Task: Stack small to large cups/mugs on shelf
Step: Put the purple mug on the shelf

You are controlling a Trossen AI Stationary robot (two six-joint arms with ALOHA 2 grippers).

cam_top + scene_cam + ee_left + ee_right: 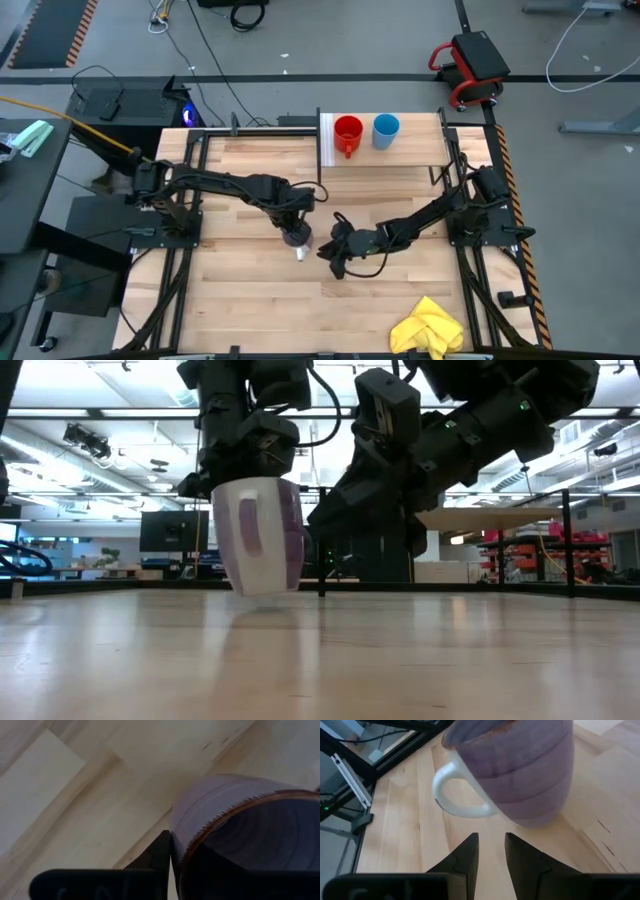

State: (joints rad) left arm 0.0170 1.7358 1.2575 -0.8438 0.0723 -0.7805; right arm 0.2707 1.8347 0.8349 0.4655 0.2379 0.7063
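The purple-grey mug [297,238], which has a white handle [455,795], sits mid-table under my left gripper [294,222], which is shut on its rim. In the low view the mug [262,535] is tilted, its base just at the tabletop. My right gripper [491,851] is low beside it on the right, slightly open, pointing at the handle without touching. The red mug [347,133] and light-blue cup [386,130] stand upright on the shelf board [410,150] at the far edge, next to its white end panel [325,140]. My left gripper holds the purple-grey mug by its rim [225,815], one finger outside the wall [160,855] and the other inside the hollow. It comes from above, pointing down. The mug hangs tilted below the fingers; whether its base [262,592] touches the table, I cannot tell.
A crumpled yellow cloth [430,328] lies at the near right corner. Bare planks [240,300] stretch across the near left of the table. Black frame rails [180,250] run along both sides.
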